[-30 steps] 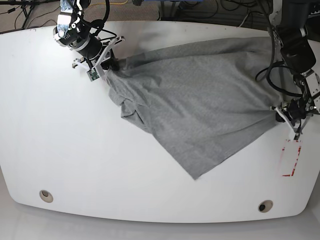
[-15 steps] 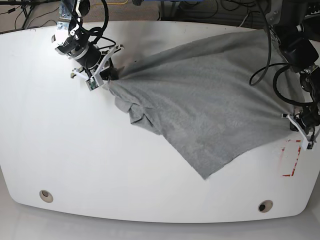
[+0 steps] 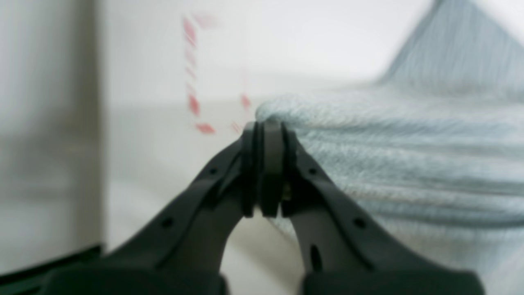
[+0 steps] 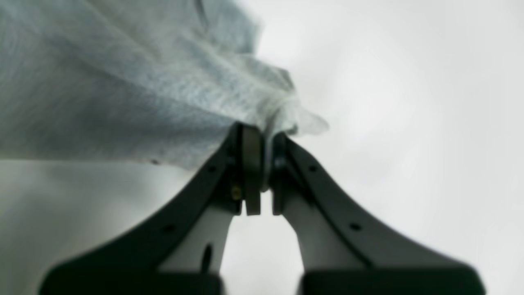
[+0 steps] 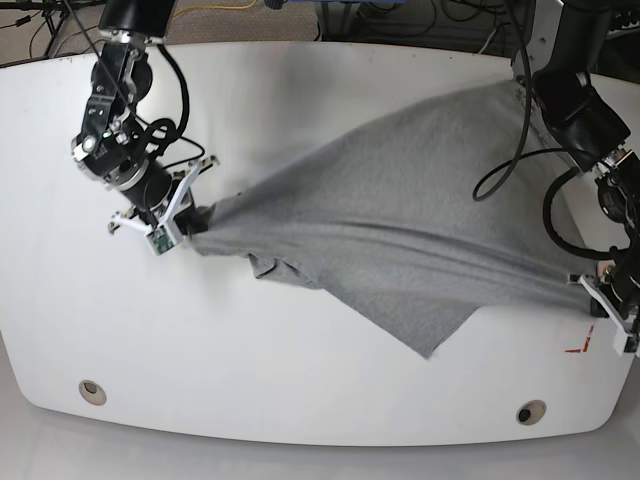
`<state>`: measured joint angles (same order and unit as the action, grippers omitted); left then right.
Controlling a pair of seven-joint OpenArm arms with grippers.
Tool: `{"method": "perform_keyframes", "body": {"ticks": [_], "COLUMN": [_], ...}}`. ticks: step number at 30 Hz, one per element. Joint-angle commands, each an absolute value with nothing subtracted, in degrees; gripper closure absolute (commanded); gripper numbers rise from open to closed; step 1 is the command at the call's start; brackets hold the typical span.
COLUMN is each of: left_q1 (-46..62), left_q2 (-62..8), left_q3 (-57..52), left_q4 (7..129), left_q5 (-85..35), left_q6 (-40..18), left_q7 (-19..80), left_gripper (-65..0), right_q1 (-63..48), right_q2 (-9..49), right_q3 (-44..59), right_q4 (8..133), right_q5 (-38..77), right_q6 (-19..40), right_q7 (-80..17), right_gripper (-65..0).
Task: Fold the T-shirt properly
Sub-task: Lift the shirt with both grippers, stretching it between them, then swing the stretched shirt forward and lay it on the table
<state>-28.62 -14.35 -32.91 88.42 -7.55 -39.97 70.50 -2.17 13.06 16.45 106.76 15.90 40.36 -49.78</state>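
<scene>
The grey T-shirt (image 5: 400,215) hangs stretched between my two grippers above the white table (image 5: 300,390), plain side up, its lower corner pointing toward the front edge. On the base view's right, my left gripper (image 5: 598,292) is shut on one edge of the T-shirt (image 3: 393,155); in the left wrist view the left gripper (image 3: 266,127) pinches bunched cloth. Over on that view's left, my right gripper (image 5: 192,222) is shut on the opposite end, and the right wrist view shows the right gripper (image 4: 262,133) clamped on a gathered fold of the T-shirt (image 4: 123,90). No lettering shows.
Red tape marks (image 5: 582,347) sit on the table near the left gripper, close to the right edge. Two round holes (image 5: 92,391) (image 5: 531,412) lie near the front edge. Cables (image 5: 420,20) run behind the table's far edge.
Both grippers have moved toward the table's front, carrying the shirt with them. The cloth is pulled tauter between them and its far edge has lifted.
</scene>
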Motion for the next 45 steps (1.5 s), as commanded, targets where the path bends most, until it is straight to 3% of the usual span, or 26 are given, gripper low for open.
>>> {"method": "perform_keyframes", "body": {"ticks": [1, 14, 26, 34, 39, 45], "left_q1": [-33.0, -49.8, -64.9, -66.0, -59.6, -49.4], "left_q2": [-15.1, -15.0, -15.1, -15.1, -15.1, -15.1], "left_q3": [-33.0, -33.1, -32.8, -33.0, -33.0, -33.3], "left_q4": [91.4, 94.5, 94.5, 94.6, 98.1, 102.4], "left_q5": [-7.5, -7.7, -7.8, -7.8, -7.9, -8.0], "left_q6": [-40.0, -40.0, -40.0, -40.0, -40.0, -40.0], "left_q7": [70.6, 75.7, 76.7, 77.9, 77.9, 77.9], "left_gripper": [0.0, 0.0, 0.0, 0.0, 0.0, 0.0], "right_q1": [2.2, 24.4, 46.5, 45.5, 36.2, 23.9], "right_q2": [14.9, 23.7, 33.6, 35.6, 35.4, 30.8], "right_q3": [16.7, 16.0, 7.4, 6.7, 10.9, 16.5], "right_q4": [107.7, 102.3, 97.7, 100.4, 105.5, 111.3], "right_q5": [16.4, 16.4, 16.9, 16.9, 16.9, 16.9], "right_q6": [40.0, 40.0, 40.0, 40.0, 40.0, 40.0], "right_q7": [-49.9, -53.1, -56.4, -56.4, -56.4, -56.4], "right_gripper": [-1.4, -1.4, -1.4, -1.4, -1.4, -1.4]}}
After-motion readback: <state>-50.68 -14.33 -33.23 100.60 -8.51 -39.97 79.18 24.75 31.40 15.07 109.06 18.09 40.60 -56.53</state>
